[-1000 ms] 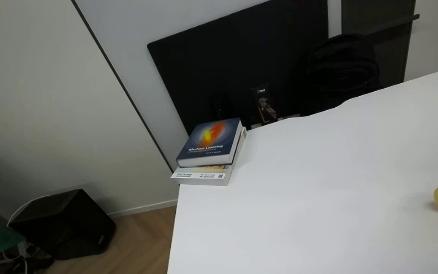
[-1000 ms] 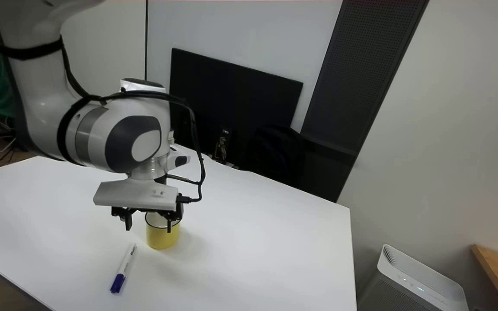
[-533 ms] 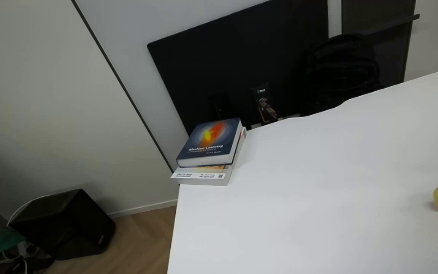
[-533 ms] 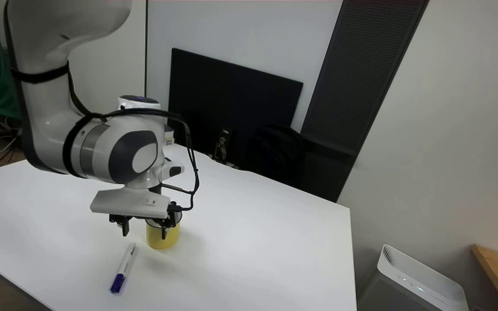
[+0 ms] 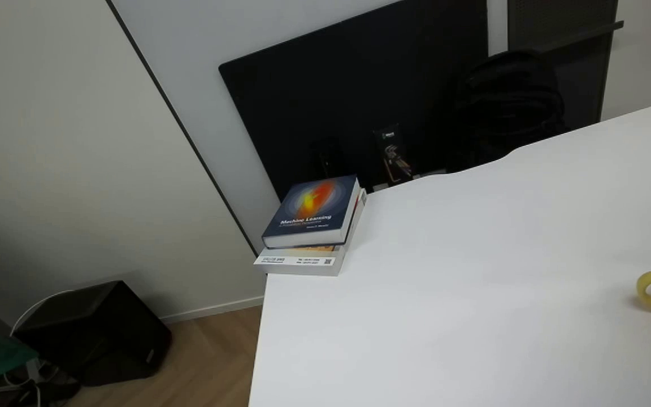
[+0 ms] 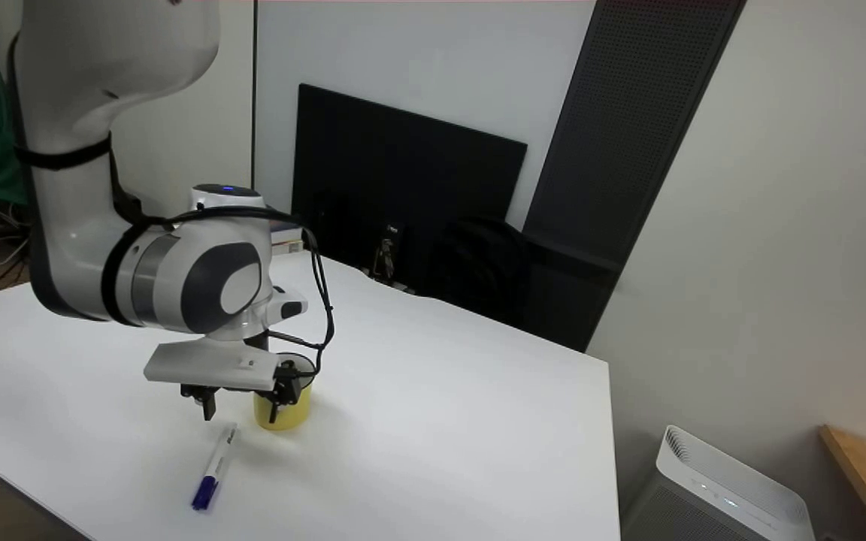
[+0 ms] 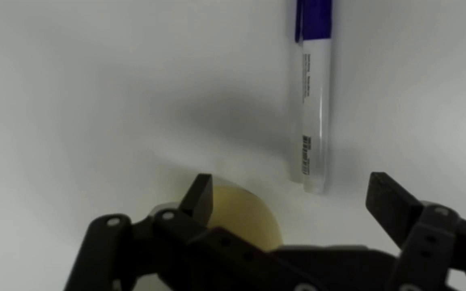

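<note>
The tool (image 7: 292,178) hangs low over the white bench (image 6: 448,421), its two fingers (image 7: 390,202) spread well apart; the marker (image 7: 317,109) lies flat on the bench just beside it, its pale end nearest the tool and its dark blue cap (image 7: 317,20) pointing away; in the wrist view that pale end shows in the gap, apart from both fingers; the yellow mug (image 6: 295,413) is on the bench right by one finger, which partly hides it, and from here I cannot tell whether the two touch; in an exterior view the mug's handle (image 5: 645,288) pokes in at the edge; a white arm (image 6: 76,240) comes down to the tool, with a black cable (image 6: 215,212) running along it; well apart from all this, at a corner of the bench, a blue book (image 5: 314,212) marked Machine Learning rests on a paler book (image 5: 303,262); a large black screen (image 5: 354,90) stands past the bench's edge in both exterior views, a dark bag (image 5: 512,107) near it; a black box (image 5: 99,333) sits on the wooden floor (image 5: 218,350).
</note>
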Controlling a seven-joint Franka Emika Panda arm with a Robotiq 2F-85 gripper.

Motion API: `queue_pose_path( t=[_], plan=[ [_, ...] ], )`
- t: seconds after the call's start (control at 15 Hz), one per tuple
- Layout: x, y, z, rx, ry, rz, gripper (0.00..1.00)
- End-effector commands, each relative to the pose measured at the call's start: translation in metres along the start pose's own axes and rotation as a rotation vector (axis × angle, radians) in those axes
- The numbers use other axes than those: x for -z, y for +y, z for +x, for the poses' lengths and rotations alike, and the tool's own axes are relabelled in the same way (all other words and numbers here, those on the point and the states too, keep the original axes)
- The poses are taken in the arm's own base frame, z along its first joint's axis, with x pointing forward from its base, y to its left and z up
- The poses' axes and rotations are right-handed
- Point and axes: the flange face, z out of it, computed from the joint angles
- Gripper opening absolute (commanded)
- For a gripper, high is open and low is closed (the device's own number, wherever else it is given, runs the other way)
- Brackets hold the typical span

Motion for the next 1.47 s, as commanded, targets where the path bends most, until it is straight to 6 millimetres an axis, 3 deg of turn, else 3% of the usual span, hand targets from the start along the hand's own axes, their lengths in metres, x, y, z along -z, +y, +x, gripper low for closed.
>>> queue_pose_path(
  t=[0.0,0.4,0.6,1.4],
  plan=[
    [-0.012,-0.001,0.007,-0.01,0.009,-0.01,1.0],
    [-0.013,0.006,0.005,-0.012,-0.021,-0.026,1.0],
    [-0.002,0.007,0.004,-0.026,-0.04,-0.027,1.0],
    [-0.011,-0.02,0.008,-0.006,-0.031,0.041,1.0]
  ],
)
